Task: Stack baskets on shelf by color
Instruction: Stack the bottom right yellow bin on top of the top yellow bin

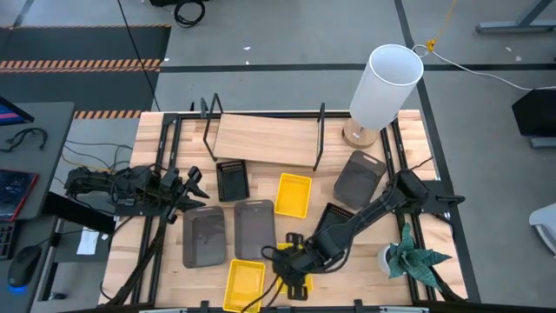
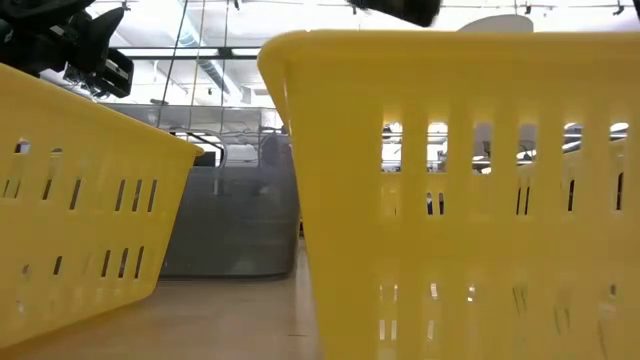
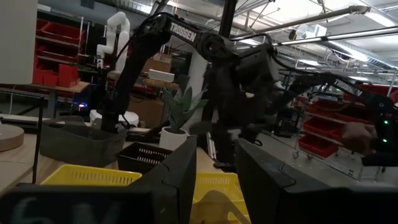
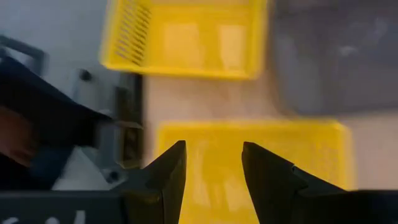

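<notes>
Right tool (image 4: 213, 146) hovering at about 6 o'clock on the desk (image 1: 408, 143), fingers spread and pinching nothing, aimed down into the near yellow basket (image 4: 311, 155) directly beneath. Just beyond, toward 7 o'clock at the desk's edge, a second yellow basket (image 1: 245, 283); near the centre, a third yellow basket (image 1: 293, 194). Scattered around: two black baskets, one (image 1: 232, 180) at 11 o'clock of centre and one (image 1: 334, 217) at 4 o'clock of it, plus three grey baskets, two side by side (image 1: 203, 236) (image 1: 254, 228) toward 8 o'clock and one (image 1: 359, 176) toward 2 o'clock. Shelf (image 1: 265, 139) at 12 o'clock, bare plank, nothing stacked on it yet. Left tool (image 1: 193, 187) waiting at 9 o'clock, fingers likewise apart and empty. Judged step: the very start of sorting, with the pick-up of a yellow basket in hand. Next move, by that reading: lower onto one wall of the near basket, straddle it, close firmly, then lift clear without dragging the neighbour before carrying toward 12 o'clock. Readable writing: "TROSSEN" in white on the right arm (image 3: 180, 31) in the left wrist view; no labels legible on the baskets.
</notes>
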You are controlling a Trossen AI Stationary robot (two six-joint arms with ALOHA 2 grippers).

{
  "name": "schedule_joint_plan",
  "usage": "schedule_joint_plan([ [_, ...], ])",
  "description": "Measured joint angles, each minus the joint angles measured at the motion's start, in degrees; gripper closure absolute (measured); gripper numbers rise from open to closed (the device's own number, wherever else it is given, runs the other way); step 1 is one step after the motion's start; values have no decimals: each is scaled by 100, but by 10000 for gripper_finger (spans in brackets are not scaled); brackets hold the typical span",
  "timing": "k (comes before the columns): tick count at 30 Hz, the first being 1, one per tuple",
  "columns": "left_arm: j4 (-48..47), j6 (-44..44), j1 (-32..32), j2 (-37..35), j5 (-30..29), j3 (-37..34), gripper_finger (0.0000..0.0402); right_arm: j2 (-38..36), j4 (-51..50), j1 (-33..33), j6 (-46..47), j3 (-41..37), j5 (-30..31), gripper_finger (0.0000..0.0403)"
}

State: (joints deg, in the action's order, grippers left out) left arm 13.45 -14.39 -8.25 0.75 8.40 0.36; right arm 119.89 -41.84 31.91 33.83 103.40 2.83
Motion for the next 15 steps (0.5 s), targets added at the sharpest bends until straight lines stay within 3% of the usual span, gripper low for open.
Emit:
schedule_joint_plan([
  [15,-9,2,0,75,-17,2,284,658,217,813,830,191,416,241],
])
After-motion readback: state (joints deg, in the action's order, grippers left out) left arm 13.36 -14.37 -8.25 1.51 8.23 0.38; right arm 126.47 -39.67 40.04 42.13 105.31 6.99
